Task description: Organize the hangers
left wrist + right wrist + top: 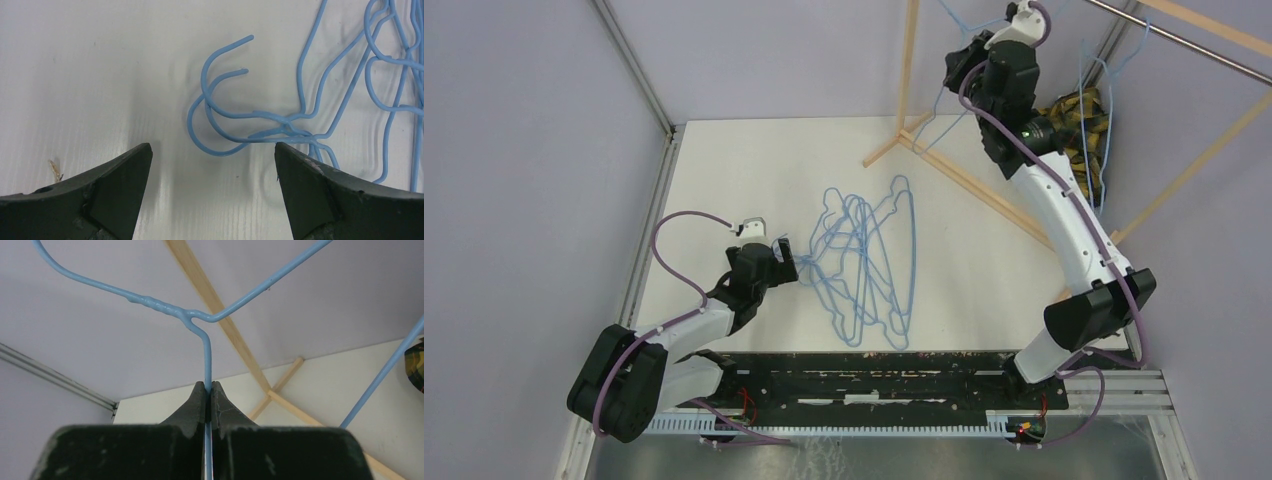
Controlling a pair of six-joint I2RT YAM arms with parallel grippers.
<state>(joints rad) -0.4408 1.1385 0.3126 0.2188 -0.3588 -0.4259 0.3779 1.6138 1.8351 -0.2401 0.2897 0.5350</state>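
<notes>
**A:** Where do you stand?

**B:** Your right pincer (pixel 207 387) is clamped on one hanger (pixel 207 355), just below its twisted neck, held high by the rack (pixel 907 70). Others lie in a tangled pile (pixel 869 260) in the middle of the counter (pixel 724 170). Your left pincer (pixel 212 147) is spread wide and empty over two crossed hooks (pixel 203 75).

**A:** What could go wrong?

**B:** The grip is on thin wire, so the hanger may swivel and miss the rail (pixel 1184 41), or snag the cloth (pixel 1079 125). On the left, closing there may catch both hooks and drag the pile.

**A:** Room?

**B:** It's tight among the rack's posts on your right. The counter is open left of the pile, though its left edge is near your left arm
</notes>
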